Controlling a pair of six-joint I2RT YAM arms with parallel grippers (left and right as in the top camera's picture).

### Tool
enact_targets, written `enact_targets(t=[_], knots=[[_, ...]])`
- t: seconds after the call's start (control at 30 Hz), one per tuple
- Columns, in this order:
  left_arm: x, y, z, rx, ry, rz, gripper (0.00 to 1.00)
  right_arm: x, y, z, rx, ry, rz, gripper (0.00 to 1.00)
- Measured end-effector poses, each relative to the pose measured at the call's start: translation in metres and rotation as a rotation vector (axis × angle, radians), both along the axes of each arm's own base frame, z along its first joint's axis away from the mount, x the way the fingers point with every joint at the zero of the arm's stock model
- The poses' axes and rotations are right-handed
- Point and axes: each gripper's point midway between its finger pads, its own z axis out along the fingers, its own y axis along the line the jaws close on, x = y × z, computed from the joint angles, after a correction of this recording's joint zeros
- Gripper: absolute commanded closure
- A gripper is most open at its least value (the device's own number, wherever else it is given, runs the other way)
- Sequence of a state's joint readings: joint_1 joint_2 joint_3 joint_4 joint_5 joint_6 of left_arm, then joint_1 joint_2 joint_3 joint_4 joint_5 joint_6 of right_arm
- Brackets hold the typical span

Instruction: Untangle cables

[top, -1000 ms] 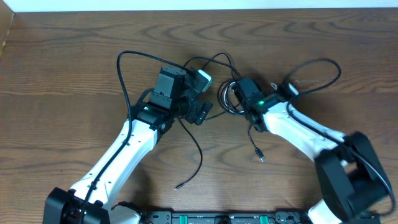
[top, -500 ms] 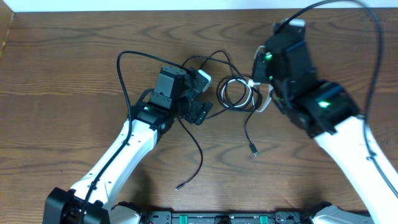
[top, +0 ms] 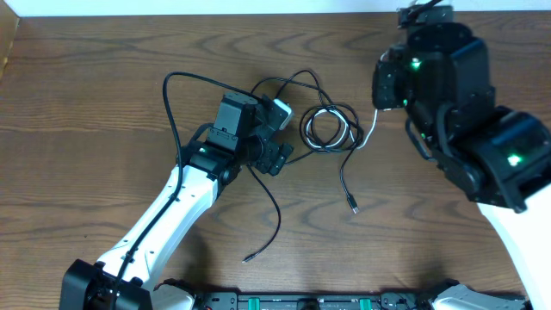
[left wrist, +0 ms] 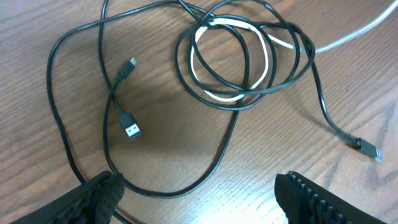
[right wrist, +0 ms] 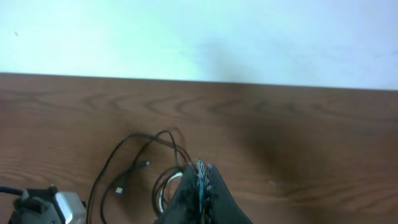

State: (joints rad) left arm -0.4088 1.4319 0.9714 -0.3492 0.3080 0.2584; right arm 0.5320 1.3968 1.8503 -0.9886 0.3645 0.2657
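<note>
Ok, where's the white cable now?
Overhead view: the white cable is coiled among the black cables, just right of the left end effector, its tail running toward the right arm.

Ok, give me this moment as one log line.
left gripper: open, low over table | right gripper: shut on white cable, raised | black cables: looped with it on table | status: tangled
</note>
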Motion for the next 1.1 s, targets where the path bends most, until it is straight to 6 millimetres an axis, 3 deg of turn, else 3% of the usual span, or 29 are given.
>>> enact_targets(t=[0.17, 0.37, 0.43, 0.53, 0.6, 0.67, 0.8, 1.0, 1.1], knots=[[-0.001, 0.001, -0.001, 0.003, 0.007, -0.001, 0.16, -0.011, -0.017, 0.061, 0.020, -0.131, -0.029, 0.99], [-0.001, 0.001, -0.001, 0.003, 0.006, 0.000, 0.16, -0.046, -0.041, 0.143, 0.088, -0.321, -0.043, 0.99], [-0.001, 0.001, -0.001, 0.003, 0.007, 0.000, 0.16, -0.060, -0.049, 0.160, 0.104, -0.359, -0.042, 0.99], [-0.001, 0.001, -0.001, 0.003, 0.007, 0.000, 0.16, -0.074, -0.055, 0.162, 0.097, -0.353, -0.028, 0.95], [-0.001, 0.001, -0.001, 0.003, 0.007, 0.000, 0.16, -0.080, -0.056, 0.148, 0.082, -0.297, -0.016, 0.68], [-0.001, 0.001, -0.001, 0.003, 0.007, 0.000, 0.16, -0.079, -0.053, 0.128, 0.054, -0.220, -0.005, 0.55], [-0.001, 0.001, -0.001, 0.003, 0.007, 0.000, 0.16, -0.062, -0.040, 0.074, -0.012, -0.026, -0.001, 0.50], [-0.001, 0.000, -0.001, 0.002, 0.004, 0.000, 0.16, -0.033, -0.019, -0.041, 0.010, 0.355, -0.148, 0.65], [0.000, 0.000, 0.000, 0.001, 0.002, 0.000, 0.16, -0.033, -0.017, -0.088, 0.145, 0.484, -0.349, 0.39]])
